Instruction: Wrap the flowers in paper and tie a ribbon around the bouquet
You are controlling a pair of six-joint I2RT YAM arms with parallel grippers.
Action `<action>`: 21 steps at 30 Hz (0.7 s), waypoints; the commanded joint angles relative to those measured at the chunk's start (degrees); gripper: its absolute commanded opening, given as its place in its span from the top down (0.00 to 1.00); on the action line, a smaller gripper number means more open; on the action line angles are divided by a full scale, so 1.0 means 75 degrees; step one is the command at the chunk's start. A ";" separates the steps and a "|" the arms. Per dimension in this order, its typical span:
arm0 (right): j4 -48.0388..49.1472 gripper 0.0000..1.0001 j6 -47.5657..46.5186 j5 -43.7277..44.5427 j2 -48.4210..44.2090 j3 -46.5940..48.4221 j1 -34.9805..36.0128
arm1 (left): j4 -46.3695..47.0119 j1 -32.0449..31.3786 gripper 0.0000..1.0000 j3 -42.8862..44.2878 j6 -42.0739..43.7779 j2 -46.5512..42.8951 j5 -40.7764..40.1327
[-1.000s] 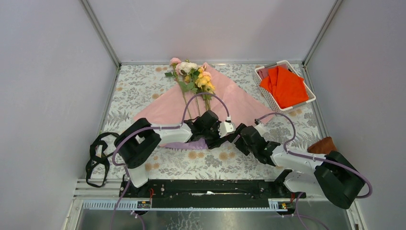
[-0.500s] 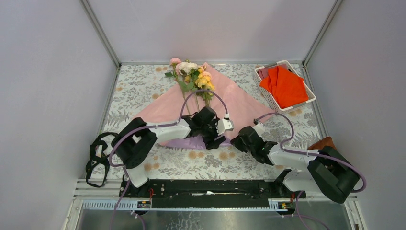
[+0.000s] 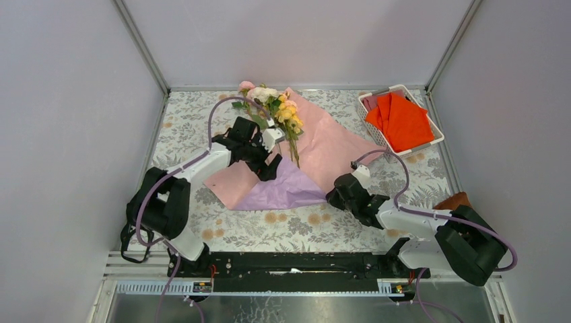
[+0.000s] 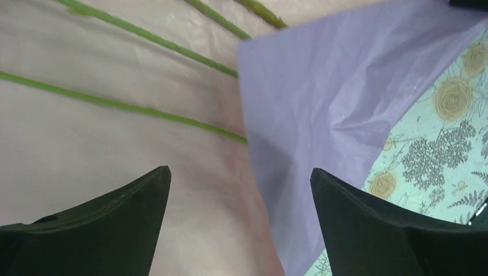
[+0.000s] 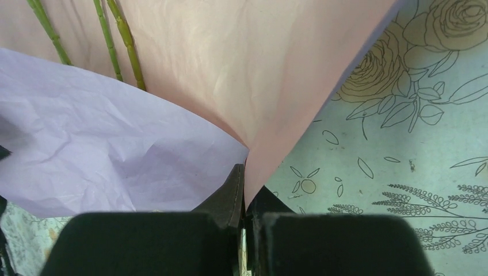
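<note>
The left arm [image 3: 202, 165] reaches out over the table [image 3: 195, 121]. Its elbow is clearly bent. The left claw [image 3: 264, 168] points down over the paper [image 3: 330, 141]. Its two black fingers [image 4: 115, 224] are wide apart and hold nothing. They hang just above the sheet.

The right arm [image 3: 411, 219] lies low and bent, close to the near right side. The right claw [image 3: 331, 195] is pinched tight on the paper's [image 5: 218, 75] folded edge, at the near right corner of the fold. The thin sheet goes right in between the closed black tips.

The paper [image 4: 86, 149] is big, thin and a bit crinkly. It lies in the middle of the table. Its top face is pale pink. A near part is folded over, so the lilac side shows as a pointy flap [image 3: 283, 188].

The flowers [image 3: 273, 108] lie on the far end of the paper. They are pink, yellow and white, with green leaves. Their stems [image 4: 115, 106] are long, thin and green. They run toward the near side, and their ends go under the lilac flap.

The ribbon [image 3: 128, 237] is black and narrow. It lies in loops at the near left, beside the left arm's base.

The table has a cloth with drawn roses and ferns. A white basket [image 3: 377, 138] with little holes sits at the far right. An orange-red cloth [image 3: 404, 121] is folded inside it. A small brown cloth [image 3: 452, 203] lies at the right edge.
</note>
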 commanded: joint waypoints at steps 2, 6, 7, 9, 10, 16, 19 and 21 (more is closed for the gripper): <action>-0.0193 1.00 -0.0737 0.0533 -0.0121 0.0464 0.0115 | -0.0416 0.0029 0.01 -0.0131 -0.0111 0.0529 0.0499; -0.0620 1.00 -0.1448 0.0778 -0.0162 0.0863 0.0186 | -0.0527 0.0106 0.29 0.0212 -0.0231 0.0931 0.1128; -0.0775 1.00 -0.1657 0.0836 -0.0143 0.0989 0.0198 | -0.0594 0.0108 0.39 0.0300 -0.0222 0.0980 0.1371; -0.1052 1.00 -0.2058 0.0896 -0.0073 0.1208 0.0222 | -0.0727 0.0125 0.61 0.0427 -0.0168 0.1058 0.1784; -0.1076 1.00 -0.2224 0.0897 -0.0039 0.1286 0.0228 | -0.0778 0.0145 0.79 0.0460 -0.0158 0.1082 0.1902; -0.1864 1.00 -0.3717 0.1228 0.0225 0.2037 0.0286 | -0.0446 0.0375 1.00 0.0553 -0.0455 0.1548 0.1278; -0.2108 1.00 -0.4807 0.1371 0.0462 0.2556 0.0442 | -0.0355 0.0391 1.00 0.0778 -0.0549 0.2043 0.0825; -0.2096 1.00 -0.5573 0.1465 0.0616 0.2837 0.0716 | -0.0308 0.0389 1.00 0.0881 -0.0585 0.2346 0.0757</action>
